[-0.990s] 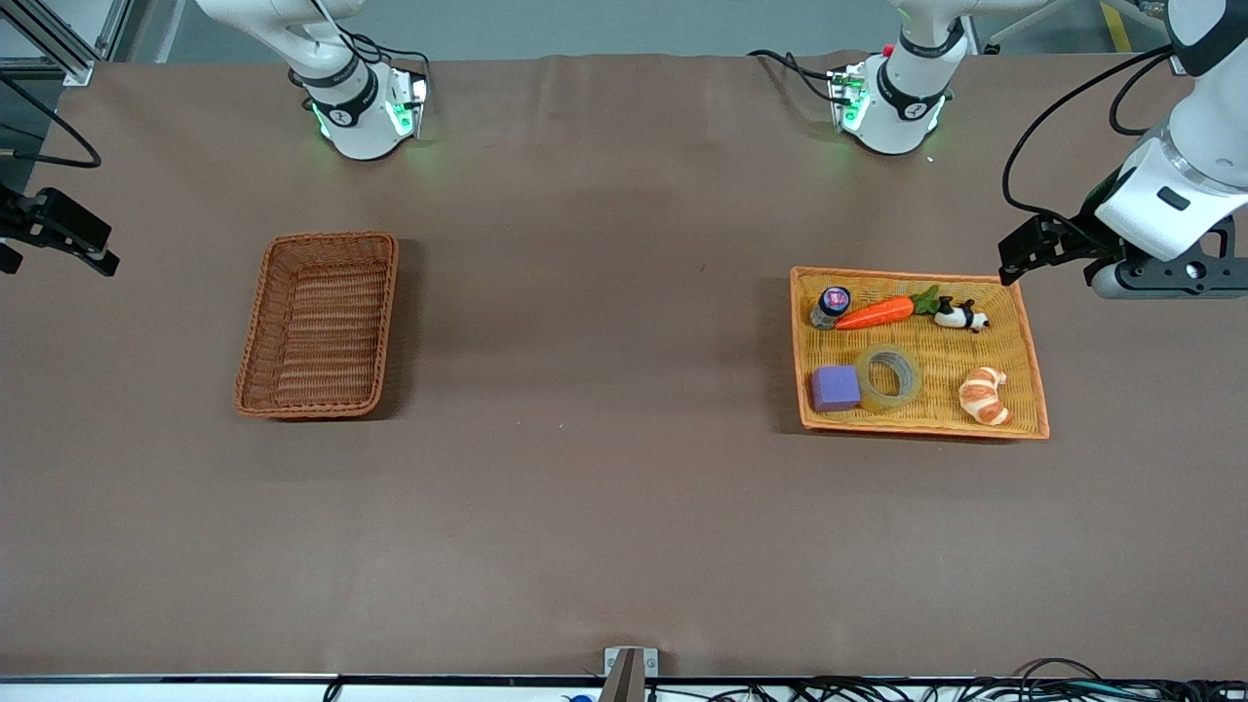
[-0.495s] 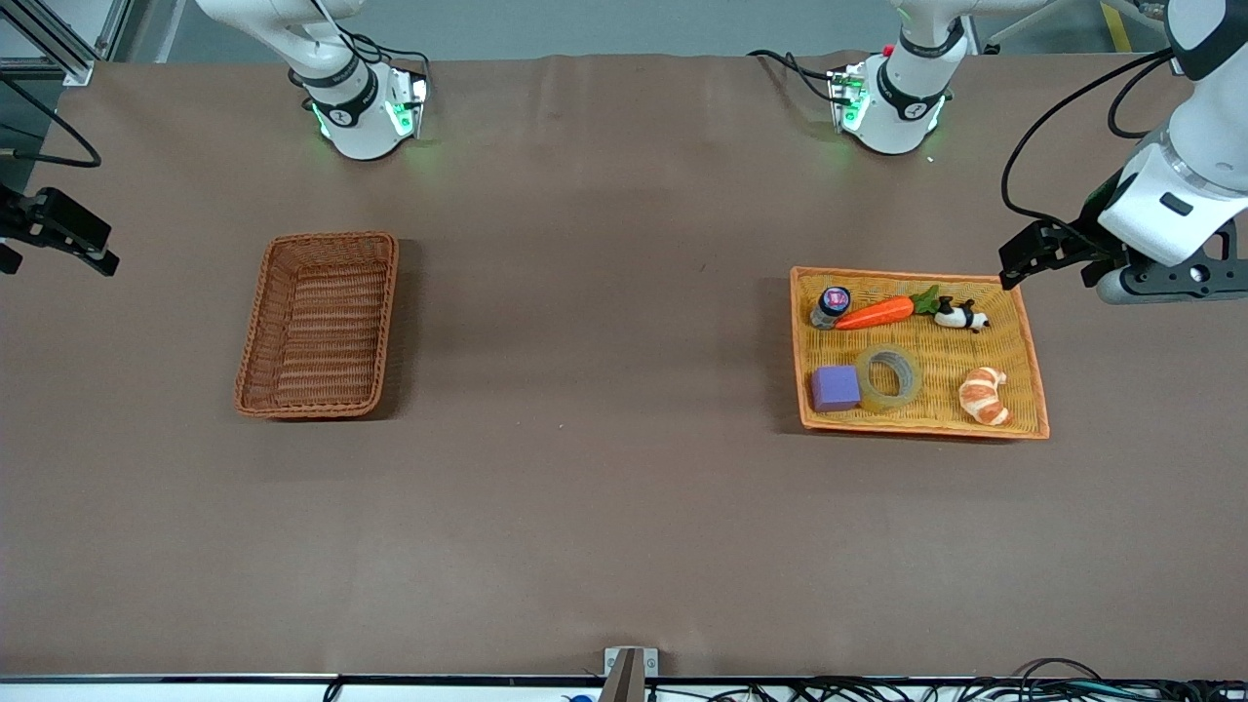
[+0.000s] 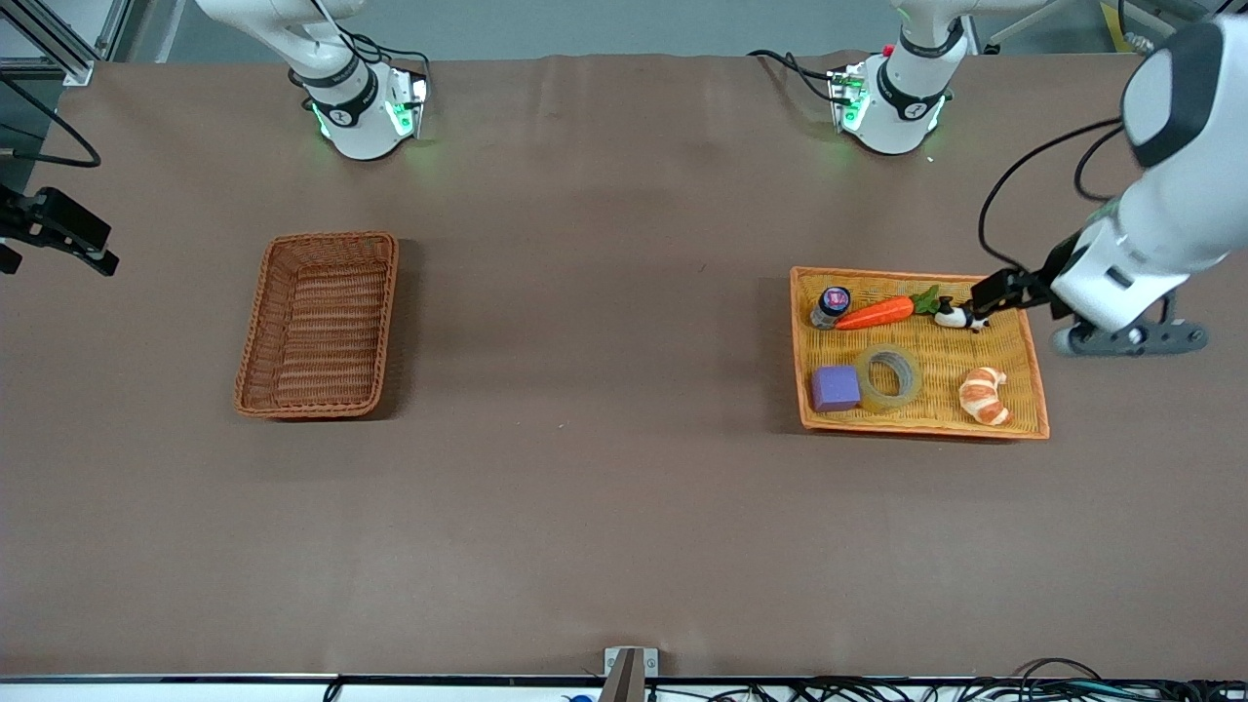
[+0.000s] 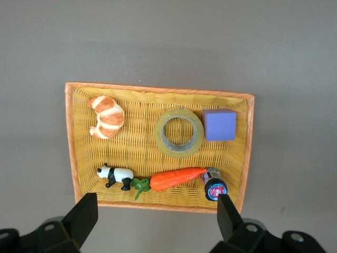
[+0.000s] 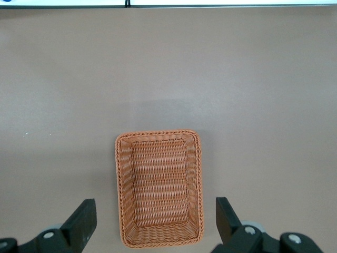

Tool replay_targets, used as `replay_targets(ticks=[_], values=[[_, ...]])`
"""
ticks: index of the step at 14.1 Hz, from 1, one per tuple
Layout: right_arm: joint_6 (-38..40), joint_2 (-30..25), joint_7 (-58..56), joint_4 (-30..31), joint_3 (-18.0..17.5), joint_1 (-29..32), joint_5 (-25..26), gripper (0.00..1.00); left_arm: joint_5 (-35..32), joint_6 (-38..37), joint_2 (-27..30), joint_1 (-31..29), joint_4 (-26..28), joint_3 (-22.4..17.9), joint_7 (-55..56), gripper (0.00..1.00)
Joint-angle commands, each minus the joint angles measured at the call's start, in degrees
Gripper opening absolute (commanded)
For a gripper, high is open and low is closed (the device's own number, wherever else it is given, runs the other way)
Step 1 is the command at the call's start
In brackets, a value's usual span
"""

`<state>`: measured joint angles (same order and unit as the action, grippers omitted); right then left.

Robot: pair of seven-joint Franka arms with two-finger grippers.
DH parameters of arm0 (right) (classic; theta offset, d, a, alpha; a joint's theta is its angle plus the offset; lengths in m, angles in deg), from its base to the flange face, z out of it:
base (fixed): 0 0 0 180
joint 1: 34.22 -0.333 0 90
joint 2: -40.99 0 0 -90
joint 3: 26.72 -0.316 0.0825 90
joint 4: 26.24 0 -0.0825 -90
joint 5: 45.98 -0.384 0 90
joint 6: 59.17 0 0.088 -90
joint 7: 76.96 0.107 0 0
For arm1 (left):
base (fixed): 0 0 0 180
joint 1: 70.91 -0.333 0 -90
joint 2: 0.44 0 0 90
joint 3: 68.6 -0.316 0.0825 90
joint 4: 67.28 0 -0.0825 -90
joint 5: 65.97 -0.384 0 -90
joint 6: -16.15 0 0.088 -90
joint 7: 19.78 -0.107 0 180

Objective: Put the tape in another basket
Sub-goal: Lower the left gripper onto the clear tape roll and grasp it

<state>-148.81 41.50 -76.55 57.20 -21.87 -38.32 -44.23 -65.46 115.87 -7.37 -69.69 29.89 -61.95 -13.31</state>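
Yellowish tape [image 4: 179, 133] lies flat in the yellow tray [image 4: 70, 132], beside the purple cube [image 4: 219, 125]. Left gripper [image 4: 155, 216], fingers apart, hangs over the tray for descent; right gripper [image 5: 155, 219], fingers apart, waits above the basket [image 5: 159, 188].

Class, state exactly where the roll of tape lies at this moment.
The tape lies flat in the yellow woven tray toward the left arm's end of the table, beside the purple cube, between it and the croissant.

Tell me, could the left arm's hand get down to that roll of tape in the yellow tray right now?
Probably yes. The left hand hangs open over the yellow tray, and the tape lies flat with nothing on top. The purple cube sits close beside it, so one finger has little room there.
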Motion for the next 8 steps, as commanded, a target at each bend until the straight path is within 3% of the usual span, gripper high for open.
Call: replay_targets(ticks=[1,4,8], values=[[0.25,0.54,-0.67,-1.09,-0.46,0.85,-0.08,1.00,0.11,7.21,-3.17,-0.52,4.67,0.29,-1.98,1.00],[0.25,0.54,-0.67,-1.09,-0.46,0.76,-0.08,1.00,-1.39,17.51,-3.53,-0.52,13.20,0.29,-1.98,1.00],[0.25,0.54,-0.67,-1.09,-0.46,0.76,-0.08,1.00,-1.47,20.95,-9.41,-0.61,14.01,0.29,-2.07,1.00]])
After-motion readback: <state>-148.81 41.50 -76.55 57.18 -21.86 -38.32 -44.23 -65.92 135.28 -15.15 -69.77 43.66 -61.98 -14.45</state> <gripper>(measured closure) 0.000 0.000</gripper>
